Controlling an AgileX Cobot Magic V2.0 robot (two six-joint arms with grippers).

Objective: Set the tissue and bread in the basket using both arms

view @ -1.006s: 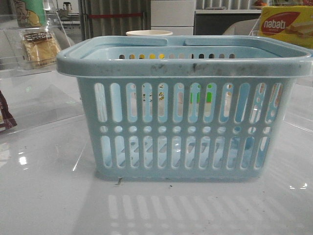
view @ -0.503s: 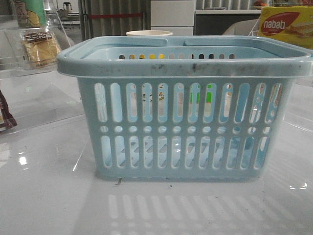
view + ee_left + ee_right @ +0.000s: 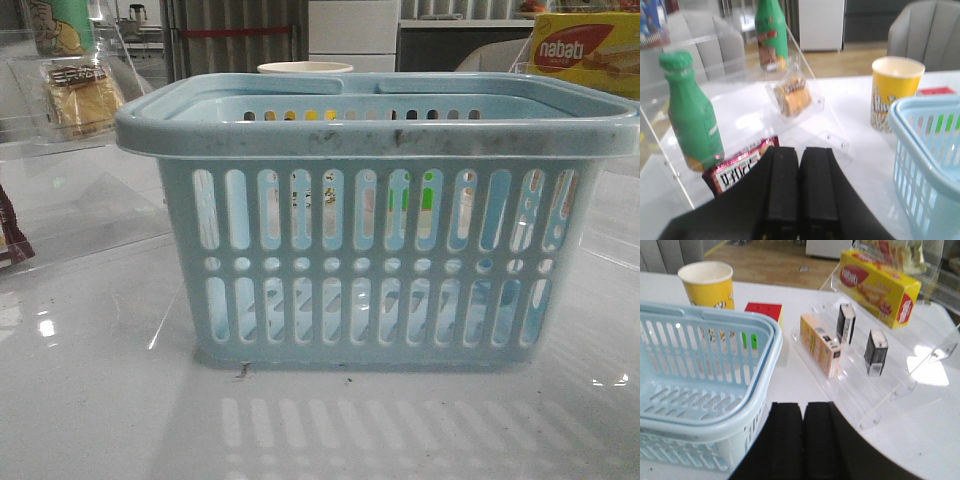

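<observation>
The light blue basket (image 3: 380,135) stands mid-table; the right wrist view shows its inside (image 3: 765,372) with nothing in it. The bread (image 3: 792,95), pale tan in a clear wrapper with a dark label, lies on a clear acrylic shelf at the far left (image 3: 80,95). Two small black tissue packs (image 3: 845,322) (image 3: 875,352) stand upright on a clear stepped stand right of the basket. My left gripper (image 3: 800,150) is shut and empty, short of the bread. My right gripper (image 3: 802,405) is shut and empty beside the basket's corner. Neither gripper shows in the front view.
Two green bottles (image 3: 690,115) (image 3: 771,32) and a maroon packet (image 3: 740,167) share the left shelf. A yellow cup (image 3: 895,92) and a red box (image 3: 764,310) stand behind the basket. A peach box (image 3: 820,345) and the nabati box (image 3: 880,287) sit on the right stand.
</observation>
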